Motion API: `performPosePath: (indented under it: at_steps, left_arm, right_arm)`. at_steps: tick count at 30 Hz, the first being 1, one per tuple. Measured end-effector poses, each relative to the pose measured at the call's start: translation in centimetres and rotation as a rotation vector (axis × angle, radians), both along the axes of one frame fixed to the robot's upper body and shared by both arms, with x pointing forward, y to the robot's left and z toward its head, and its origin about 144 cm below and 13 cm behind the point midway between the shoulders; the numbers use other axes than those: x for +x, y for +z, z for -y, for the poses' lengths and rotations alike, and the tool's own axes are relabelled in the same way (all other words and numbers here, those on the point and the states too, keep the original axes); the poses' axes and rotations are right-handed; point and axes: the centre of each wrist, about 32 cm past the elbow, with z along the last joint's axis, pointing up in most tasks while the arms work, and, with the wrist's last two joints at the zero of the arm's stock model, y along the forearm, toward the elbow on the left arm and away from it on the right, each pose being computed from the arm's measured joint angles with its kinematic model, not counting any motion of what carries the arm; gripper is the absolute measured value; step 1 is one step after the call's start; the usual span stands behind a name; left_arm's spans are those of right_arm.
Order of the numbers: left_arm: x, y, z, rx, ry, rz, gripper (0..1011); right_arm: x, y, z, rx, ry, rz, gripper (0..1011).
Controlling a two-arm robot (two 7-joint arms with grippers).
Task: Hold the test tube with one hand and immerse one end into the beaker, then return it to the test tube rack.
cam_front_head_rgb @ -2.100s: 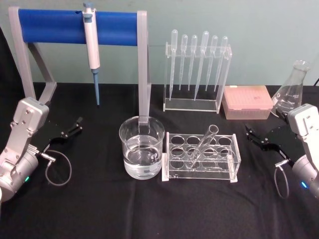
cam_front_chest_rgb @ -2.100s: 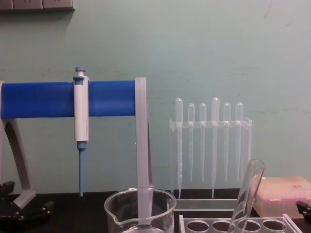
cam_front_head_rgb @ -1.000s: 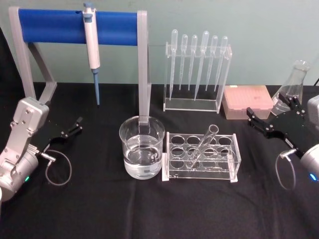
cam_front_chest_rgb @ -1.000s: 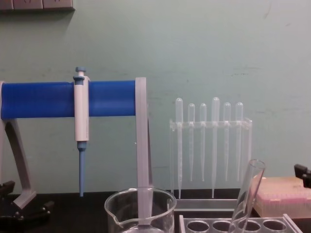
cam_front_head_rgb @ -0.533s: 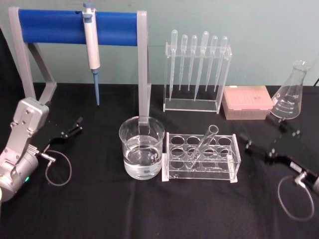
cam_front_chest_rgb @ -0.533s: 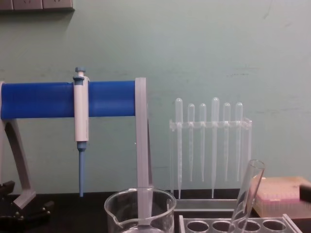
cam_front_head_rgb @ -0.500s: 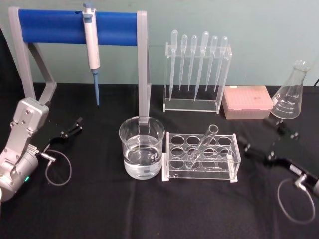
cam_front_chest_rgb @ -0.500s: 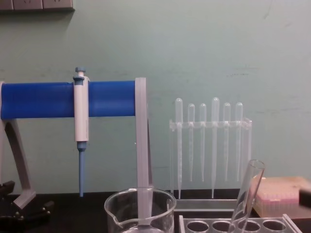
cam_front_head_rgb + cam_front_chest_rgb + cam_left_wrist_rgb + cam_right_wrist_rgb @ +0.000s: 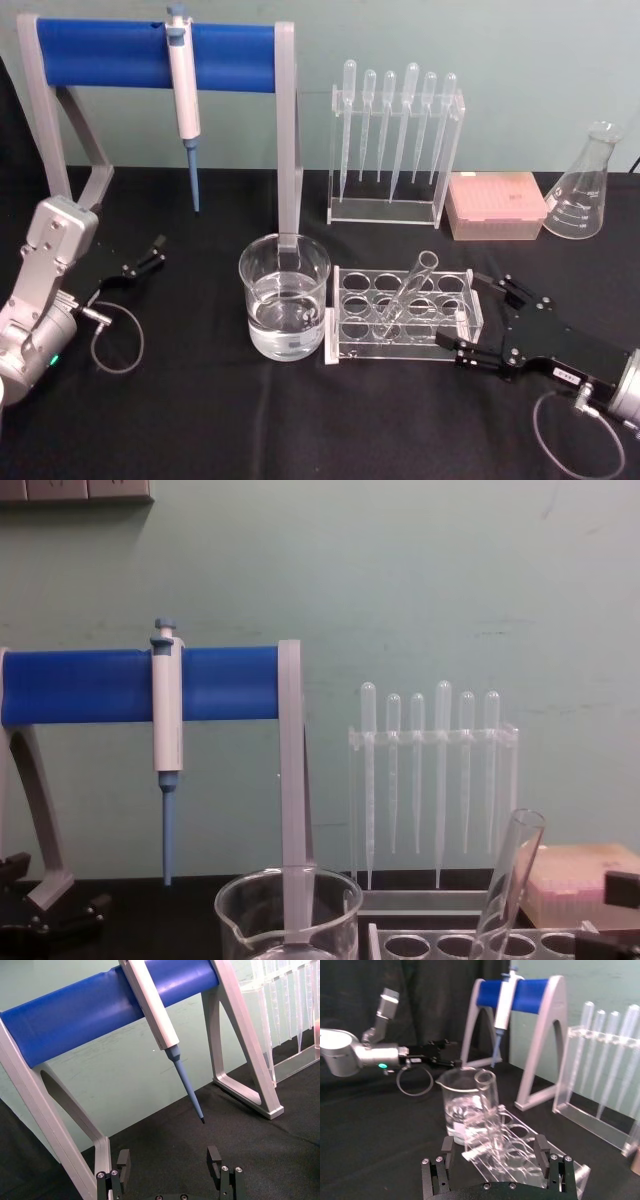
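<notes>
Zero steps done: test tube (image 9: 404, 292) leans in the rack (image 9: 352, 345), just beside the beaker (image 9: 262, 300), ungrasped. Our right gripper (image 9: 476, 318) sits wide open at the rack's right end; left gripper (image 9: 152, 254) parked, open. Grasp, dip and return are all left to do.

Pale green wall (image 9: 450, 580) at back, matte, w/ faint scuffs & a thin dark scratch top right. Pale grey panels (image 9: 70, 490) at its top-left edge in chest view. Table (image 9: 200, 420) covered w/ black cloth. Black curtain (image 9: 420, 1000) w/ vertical folds on robot's left. Light soft, even
</notes>
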Motion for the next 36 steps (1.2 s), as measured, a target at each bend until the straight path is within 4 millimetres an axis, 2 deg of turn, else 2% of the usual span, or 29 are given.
performPosePath:
  at_steps: [24, 36]
  left_arm:
    - [0.0, 0.0, 0.0, 0.000, 0.000, 0.000, 1000]
    - [0.0, 0.0, 0.0, 0.000, 0.000, 0.000, 1000]
  right_arm:
    - [3.6, 0.0, -3.1, 0.046, 0.074, 0.017, 1003]
    - [4.2, 0.0, -3.6, 0.038, 0.066, 0.020, 1003]
